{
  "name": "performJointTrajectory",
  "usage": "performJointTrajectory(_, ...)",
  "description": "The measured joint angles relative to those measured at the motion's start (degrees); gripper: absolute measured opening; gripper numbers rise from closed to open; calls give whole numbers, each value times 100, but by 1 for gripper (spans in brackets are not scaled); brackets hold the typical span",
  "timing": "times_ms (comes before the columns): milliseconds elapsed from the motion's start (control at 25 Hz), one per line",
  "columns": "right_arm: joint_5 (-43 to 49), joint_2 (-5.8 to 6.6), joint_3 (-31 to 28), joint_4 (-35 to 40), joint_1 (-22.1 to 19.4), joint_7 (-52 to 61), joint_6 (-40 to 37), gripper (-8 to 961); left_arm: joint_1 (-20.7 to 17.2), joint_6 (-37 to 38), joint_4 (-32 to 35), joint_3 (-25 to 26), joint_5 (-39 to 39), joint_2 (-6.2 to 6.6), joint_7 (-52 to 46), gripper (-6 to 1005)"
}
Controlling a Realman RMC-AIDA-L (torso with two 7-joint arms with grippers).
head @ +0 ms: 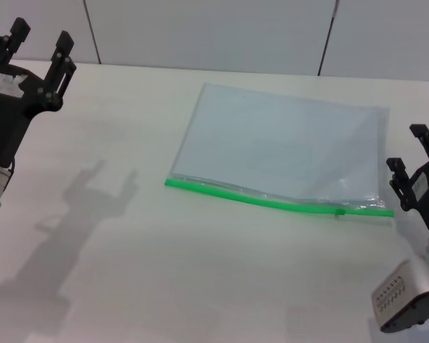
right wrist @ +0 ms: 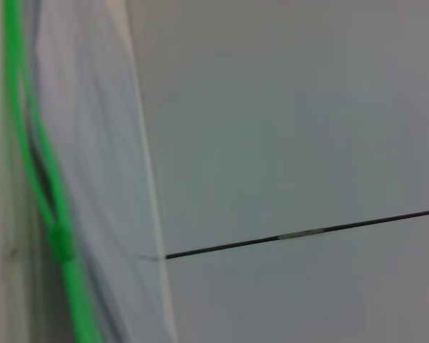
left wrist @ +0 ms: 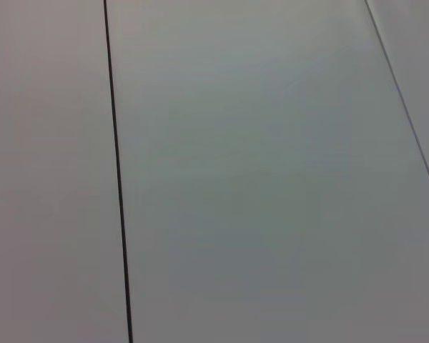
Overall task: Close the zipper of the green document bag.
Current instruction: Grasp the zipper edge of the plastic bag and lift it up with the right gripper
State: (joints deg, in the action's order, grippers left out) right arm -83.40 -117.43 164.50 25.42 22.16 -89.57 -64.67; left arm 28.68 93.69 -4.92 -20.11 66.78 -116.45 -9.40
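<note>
Two grippers stood at the edges of the white table [head: 129, 271], one on each side. At far left the left gripper [head: 37, 44] was raised over the table's back corner, its two black fingers [head: 61, 53] spread wide apart and pointing up toward the wall, with nothing between them; a white label on its black body was too small to read. Its shadow fell on the tabletop below.

Right of centre lay the green document bag [head: 286, 153], flat on the table, its translucent sheet pale grey-blue. The zipper [head: 272, 202] ran along the bag's near long edge, and the small slider tab [head: 339, 211] sat toward its right end; left of the slider the two green strips bowed slightly apart.

At far right the right gripper [head: 413, 161] hovered just beside the bag's right edge, fingers parted and empty, touching nothing. No legible writing showed on it.
</note>
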Motion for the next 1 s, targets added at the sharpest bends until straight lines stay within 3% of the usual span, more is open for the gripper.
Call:
performJointTrajectory(560,-477,16,12,-267,81,-138,668,784,23,0,-10,-2,1,5,0,635)
performJointTrajectory(1000,-443,1,29,251,31,-703,869,782,23,0,-8,-2,-1,9,0,636)
